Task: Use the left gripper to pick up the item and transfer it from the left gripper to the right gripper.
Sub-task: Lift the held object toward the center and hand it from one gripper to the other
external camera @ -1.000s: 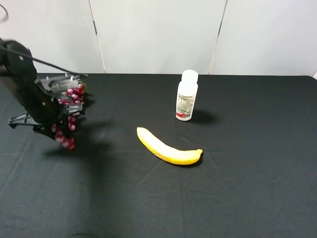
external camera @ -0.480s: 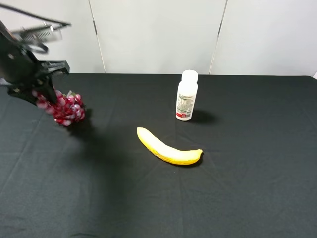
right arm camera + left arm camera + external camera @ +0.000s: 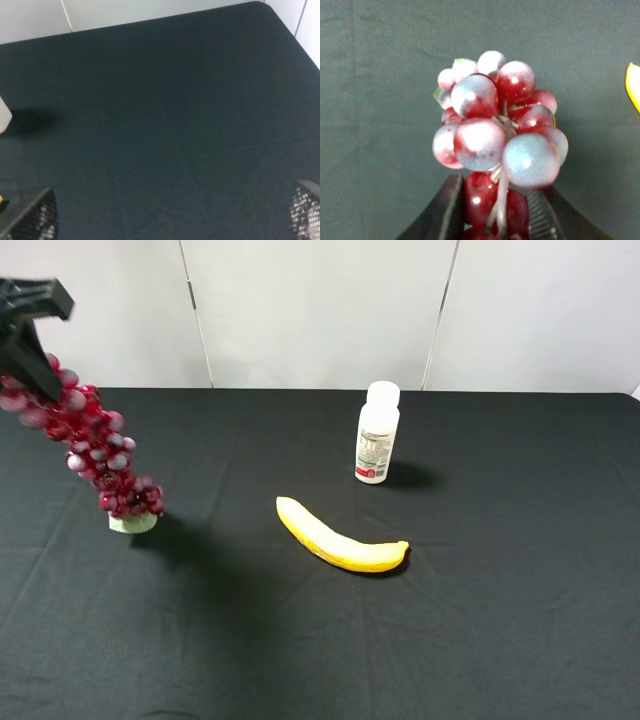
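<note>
At the far left, the left gripper (image 3: 22,315) has its jaws clamped on one end of the grape bunch (image 3: 95,445), which hangs slanting over the black tablecloth (image 3: 480,620), with its green leaf (image 3: 132,524) lowest. The right gripper (image 3: 170,220) is over the right side of the cloth, jaws wide apart. A banana (image 3: 340,538) and a white pill bottle (image 3: 378,432) sit mid-table.

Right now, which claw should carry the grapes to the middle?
Left. The left claw is shut on the grapes, which hang from it. The right claw is open and empty, and its camera shows no grapes near.
</note>
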